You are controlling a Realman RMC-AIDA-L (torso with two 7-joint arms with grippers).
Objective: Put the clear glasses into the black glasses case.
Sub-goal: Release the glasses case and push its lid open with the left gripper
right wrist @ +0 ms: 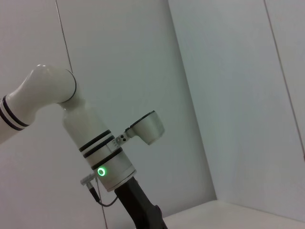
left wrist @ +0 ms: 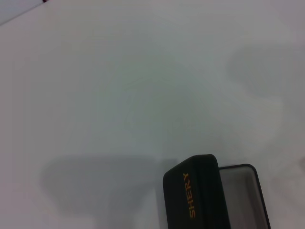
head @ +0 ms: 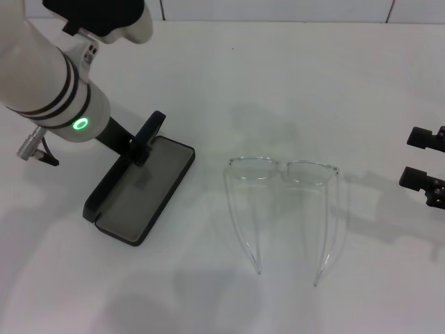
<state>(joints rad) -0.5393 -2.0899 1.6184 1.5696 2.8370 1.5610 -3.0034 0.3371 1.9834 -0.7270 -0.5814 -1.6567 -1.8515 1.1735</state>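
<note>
The clear glasses lie unfolded on the white table right of centre, lenses away from me and both thin temple arms pointing toward me. The black glasses case lies open at the left, grey lining showing. My left gripper is down at the case's far end, touching it. In the left wrist view the case lid with orange lettering stands beside the grey inside. My right gripper hangs open at the right edge, a short way right of the glasses, holding nothing.
The white table carries only the case and the glasses. A white wall runs along the far edge. The right wrist view shows my left arm against the wall.
</note>
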